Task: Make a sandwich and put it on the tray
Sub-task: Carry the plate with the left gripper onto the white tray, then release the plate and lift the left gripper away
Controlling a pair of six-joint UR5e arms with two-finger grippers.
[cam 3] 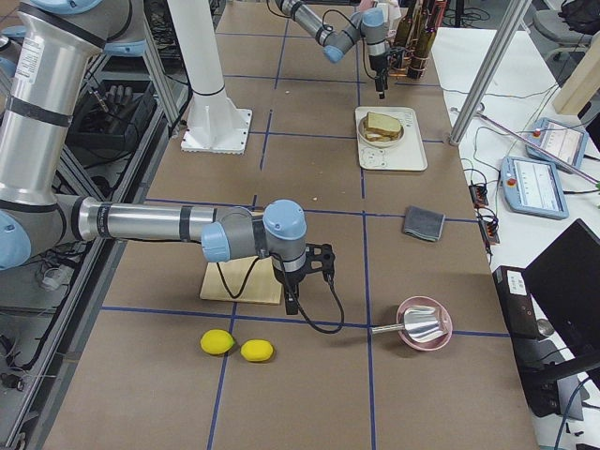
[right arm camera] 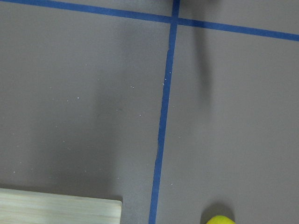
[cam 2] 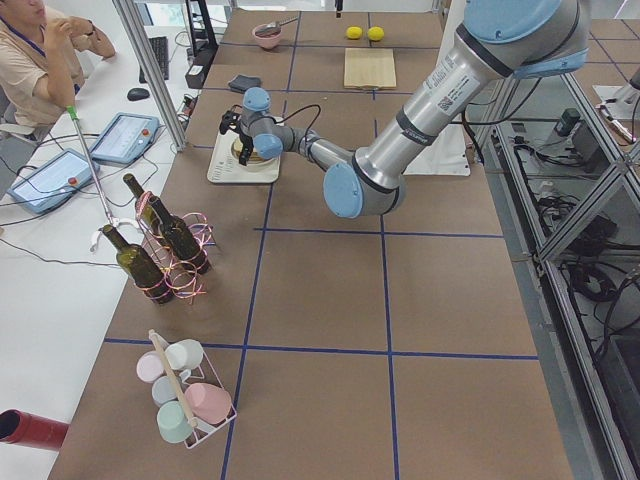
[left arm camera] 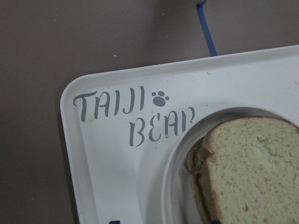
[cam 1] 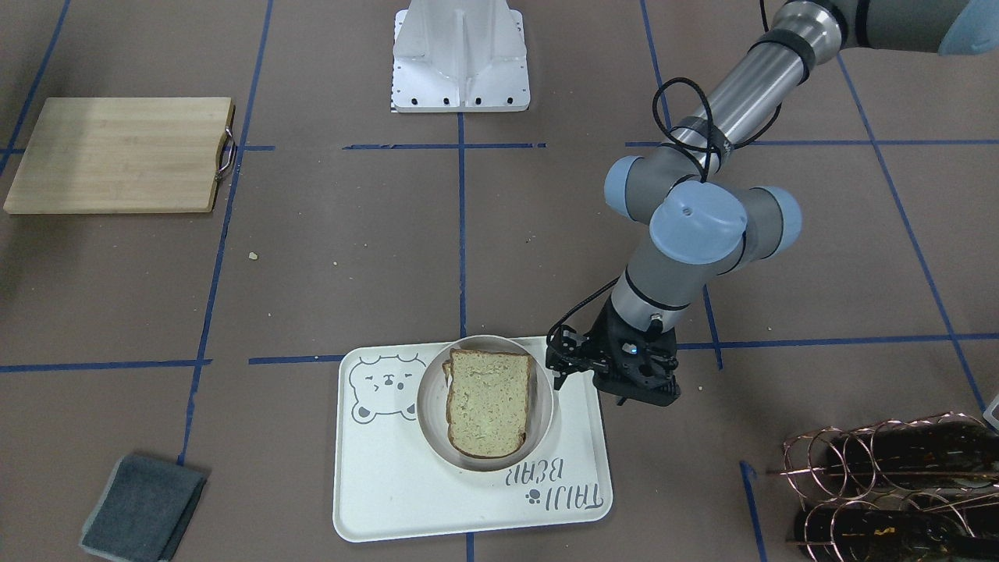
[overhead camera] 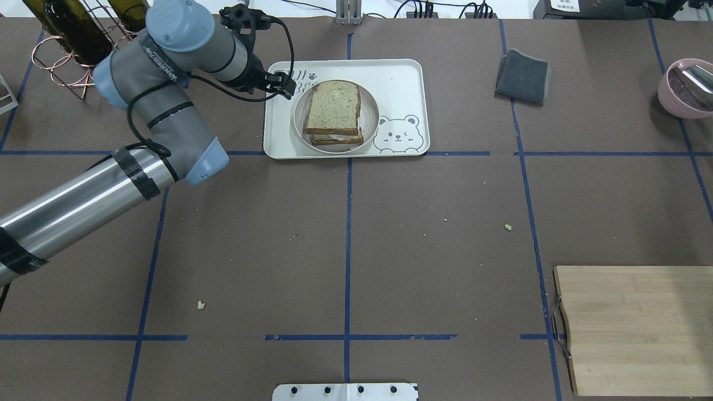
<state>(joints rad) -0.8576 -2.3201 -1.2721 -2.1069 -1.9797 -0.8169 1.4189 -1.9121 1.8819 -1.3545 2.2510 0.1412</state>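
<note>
The sandwich [cam 1: 488, 402] is stacked, pale bread slice on top, in a round beige dish [cam 1: 428, 406] that stands on the cream bear tray [cam 1: 390, 499]. In the overhead view [overhead camera: 332, 108] a lower slice and a sliver of white show under the top slice. My left gripper [cam 1: 634, 390] hovers over the tray's corner by the "TAIJI BEAR" lettering [left arm camera: 135, 112], beside the dish and not touching it; it is open. My right gripper [cam 3: 292, 302] hangs far away next to the cutting board [cam 3: 242, 279]; it is open.
The wooden cutting board [overhead camera: 635, 328] lies at the near right. A grey cloth [overhead camera: 522, 76] and a pink bowl [overhead camera: 685, 89] sit right of the tray. A copper wine-bottle rack [overhead camera: 72, 39] stands just left of my left arm. Two lemons [cam 3: 236, 346] lie near my right gripper.
</note>
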